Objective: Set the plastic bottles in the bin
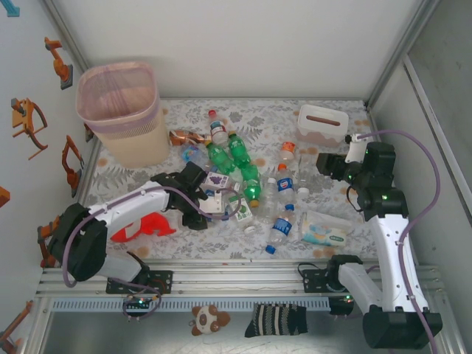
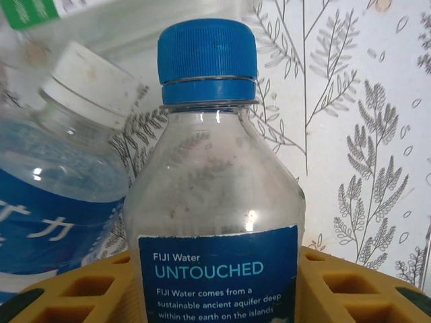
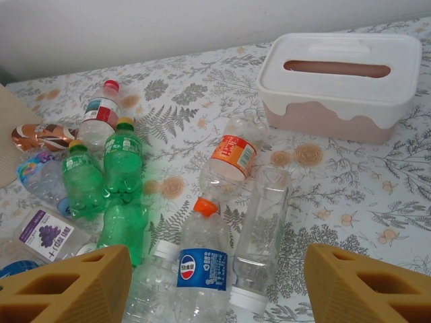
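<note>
— Fern-printed cloth is covering the table [image 1: 265, 122], and the plastic bottles [image 1: 243, 169] are lying scattered across its middle. Where is the bin sitting?

— The bin [image 1: 134, 144] is standing upright in the far left corner, apart from the heap. Every bottle I am seeing is lying on the cloth, outside it.

— What is the left gripper doing?

— The left gripper [image 1: 210, 198] is sitting low at the left side of the heap. In its wrist view a clear Fiji bottle [image 2: 215, 202] with a blue cap is sitting between the two yellow fingers [image 2: 74, 296], its sides level with their inner faces (whether they are actually squeezing it, I cannot tell). A white-capped bottle [image 2: 60, 168] with a blue label is leaning just beside it on the left.

— And the right one?

— The right gripper [image 3: 219, 276] is hovering at the right of the heap, jaws standing wide apart and holding nothing. Ahead of it an orange-capped Pepsi bottle [image 3: 200, 259] and a clear bottle [image 3: 262, 222] are lying side by side, with three green bottles [image 3: 101, 171] clustering further left.

— Anything else nearby?

— A white tissue box [image 3: 337, 81] is sitting at the far right, a red plush fish [image 1: 144, 225] is lying beside the left arm, and a wipes pack [image 1: 322, 228] is lying near the right arm.
</note>
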